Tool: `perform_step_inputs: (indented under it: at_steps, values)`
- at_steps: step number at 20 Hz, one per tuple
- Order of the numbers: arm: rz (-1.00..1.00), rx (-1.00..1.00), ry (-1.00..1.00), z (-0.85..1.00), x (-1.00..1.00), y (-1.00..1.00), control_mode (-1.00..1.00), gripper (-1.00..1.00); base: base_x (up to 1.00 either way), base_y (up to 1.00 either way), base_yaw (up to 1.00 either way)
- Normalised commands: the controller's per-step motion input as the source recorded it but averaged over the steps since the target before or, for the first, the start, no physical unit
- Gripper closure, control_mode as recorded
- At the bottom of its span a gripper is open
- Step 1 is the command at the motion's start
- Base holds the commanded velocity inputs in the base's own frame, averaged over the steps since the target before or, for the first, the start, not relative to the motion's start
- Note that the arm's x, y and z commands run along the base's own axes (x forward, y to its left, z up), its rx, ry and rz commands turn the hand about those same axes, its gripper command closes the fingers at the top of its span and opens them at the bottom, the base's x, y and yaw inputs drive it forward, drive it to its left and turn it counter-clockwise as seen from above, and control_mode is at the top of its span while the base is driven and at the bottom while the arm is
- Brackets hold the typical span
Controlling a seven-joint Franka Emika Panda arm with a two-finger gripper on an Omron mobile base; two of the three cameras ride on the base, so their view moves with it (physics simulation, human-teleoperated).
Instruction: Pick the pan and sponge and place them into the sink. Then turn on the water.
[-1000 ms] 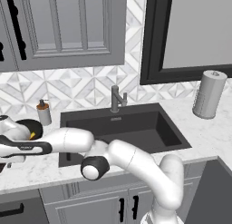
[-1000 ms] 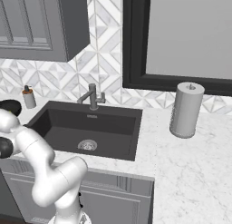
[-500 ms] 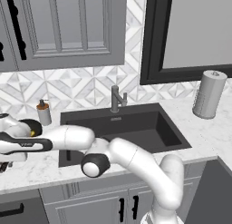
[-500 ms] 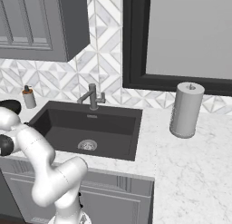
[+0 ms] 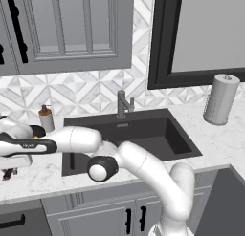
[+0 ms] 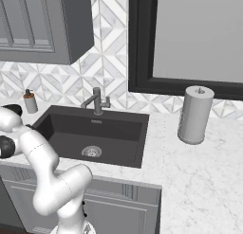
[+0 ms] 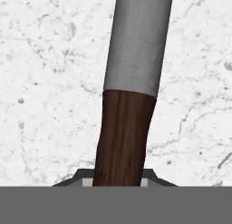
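Hand view: fingers clenched on the pan handle at 6 o'clock, metal neck running to 12 over the white marble bench. Left base view: sink at arm's 3 o'clock.

One sink is set into the desk, with one steel drain in its floor and one grey faucet at its back edge. One paper towel roll stands on the desk towards the right edge. One small soap bottle stands near the back left corner of the sink. One pan handle, brown wood joined to one grey metal neck, lies over the marble. One dark-framed window hangs above.
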Motion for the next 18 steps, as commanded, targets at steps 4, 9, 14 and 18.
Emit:
perform_step_inputs:
  at_steps: [4, 9, 14, 18]
  values:
    - [0.0, 0.0, 0.0, 0.0, -0.45, -0.59, -1.0, 1.0, 0.0, 0.0, 0.0]
    - [0.0, 0.07, -0.03, 0.0, -0.73, -0.78, -1.0, 1.0, 0.0, 0.0, 0.0]
    - [0.0, 0.17, -0.05, 0.02, -0.66, -0.77, -1.0, 1.0, 0.0, 0.0, 0.0]
    - [0.0, 0.29, -0.08, 0.0, -0.68, -0.87, -1.0, 1.0, 0.0, 0.0, 0.0]
